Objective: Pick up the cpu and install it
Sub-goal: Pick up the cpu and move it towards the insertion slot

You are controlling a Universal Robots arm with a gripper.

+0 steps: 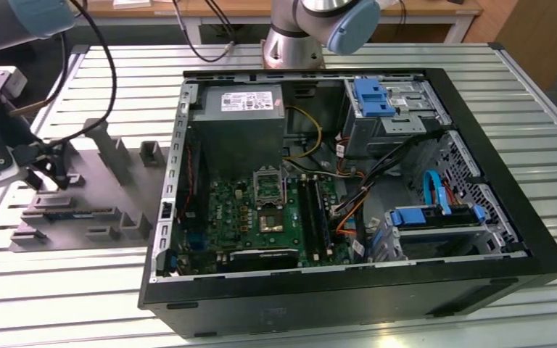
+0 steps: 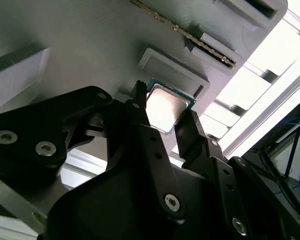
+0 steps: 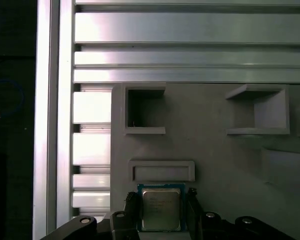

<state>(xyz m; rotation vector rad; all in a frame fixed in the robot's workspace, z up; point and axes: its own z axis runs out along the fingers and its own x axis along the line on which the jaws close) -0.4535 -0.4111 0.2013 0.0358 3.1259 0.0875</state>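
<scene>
Silvery cpu (image 3: pixel 161 209), grey tray (image 3: pixel 215 155).

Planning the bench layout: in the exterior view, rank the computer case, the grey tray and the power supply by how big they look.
Largest to smallest:
1. computer case
2. grey tray
3. power supply, which sits inside the case

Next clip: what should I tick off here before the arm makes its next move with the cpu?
1. Claw lined up on the cpu: ok.
2. cpu between the claw's fingers: ok.
3. Computer case open, motherboard exposed: ok.
4. Socket on the motherboard empty and ready: cannot tell.
5. Hold on the cpu secure: cannot tell.
</scene>
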